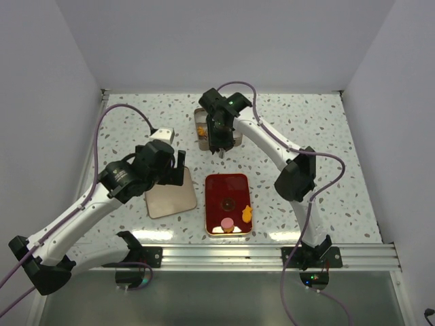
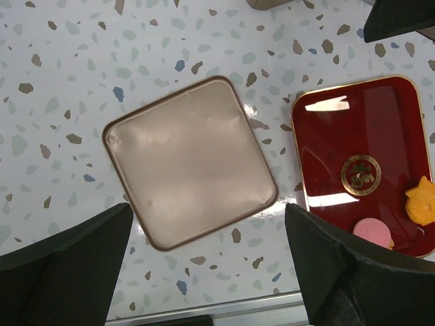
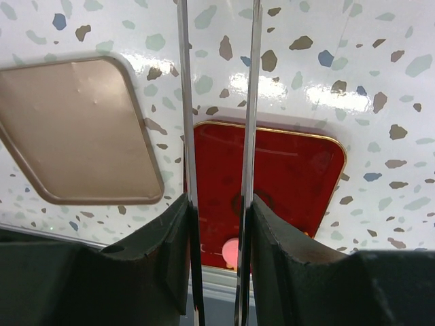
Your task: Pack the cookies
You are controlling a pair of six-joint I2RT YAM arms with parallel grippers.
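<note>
A pink cookie (image 1: 227, 223) and an irregular orange cookie (image 1: 247, 213) lie at the near end of the red tray (image 1: 217, 187). Both also show in the left wrist view, pink (image 2: 372, 231) and orange (image 2: 421, 202). A small open tin (image 1: 201, 117) stands at the back with something orange (image 1: 202, 129) inside; the rest of its contents is hidden by my right arm. My right gripper (image 1: 219, 144) hovers between tin and tray, shut on the metal tongs (image 3: 185, 102), whose arms stand apart and empty. My left gripper (image 1: 178, 168) is open and empty above the tan lid (image 1: 170, 193).
The tan square lid (image 2: 190, 159) lies flat left of the red tray (image 2: 326, 163), turned at an angle. A metal rail (image 1: 224, 257) runs along the table's near edge. White walls close in the speckled table on three sides.
</note>
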